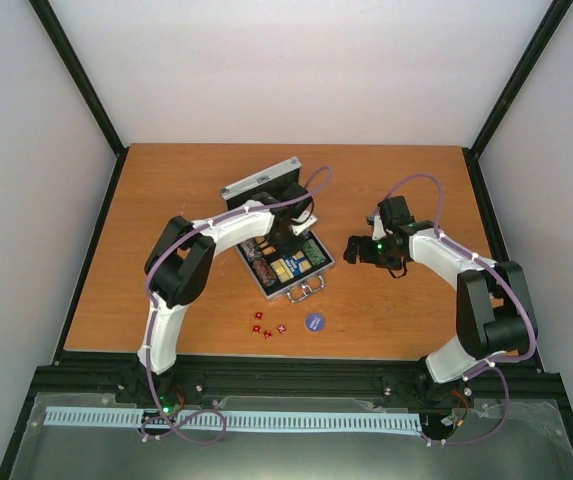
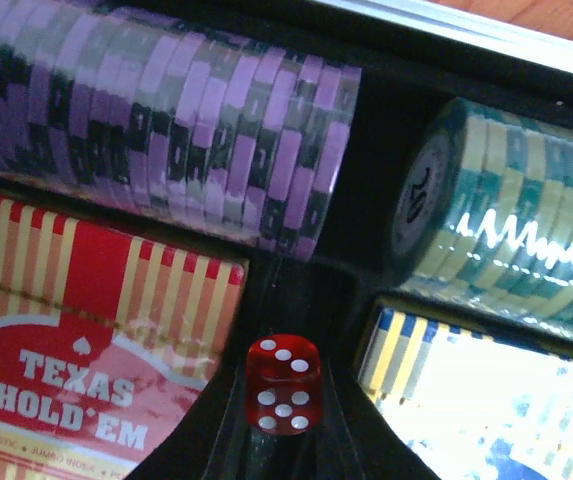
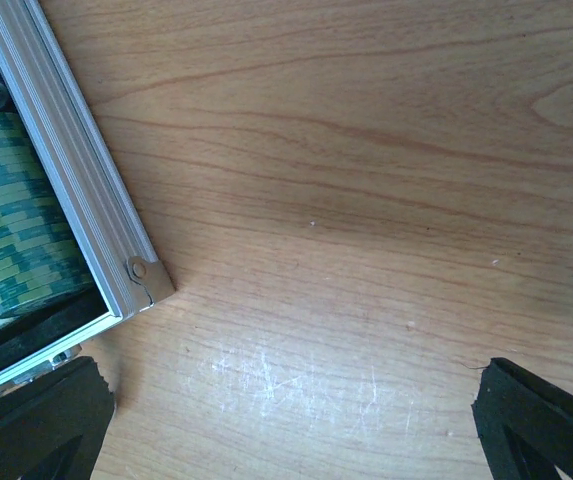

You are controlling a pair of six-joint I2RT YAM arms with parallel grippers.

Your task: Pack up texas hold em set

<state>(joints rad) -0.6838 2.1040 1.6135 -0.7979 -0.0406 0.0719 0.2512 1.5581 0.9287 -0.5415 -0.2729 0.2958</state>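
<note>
The silver case (image 1: 311,262) lies open mid-table, its lid (image 1: 261,185) raised at the back. My left gripper (image 1: 291,240) hovers low over the tray, shut on a red die (image 2: 283,385) above the black slot between the red-orange card box (image 2: 86,350) and a blue-yellow card box (image 2: 486,400). A purple chip stack (image 2: 166,130) and a green chip stack (image 2: 506,220) lie in the tray. Several red dice (image 1: 266,328) and the blue-purple disc (image 1: 314,321) lie on the table in front of the case. My right gripper (image 1: 361,250) is open and empty.
In the right wrist view the case's aluminium corner (image 3: 116,230) and green chips (image 3: 11,220) sit at the left, with bare wooden table (image 3: 366,200) between my spread fingertips (image 3: 541,420). The case handle (image 1: 306,290) points toward the arms.
</note>
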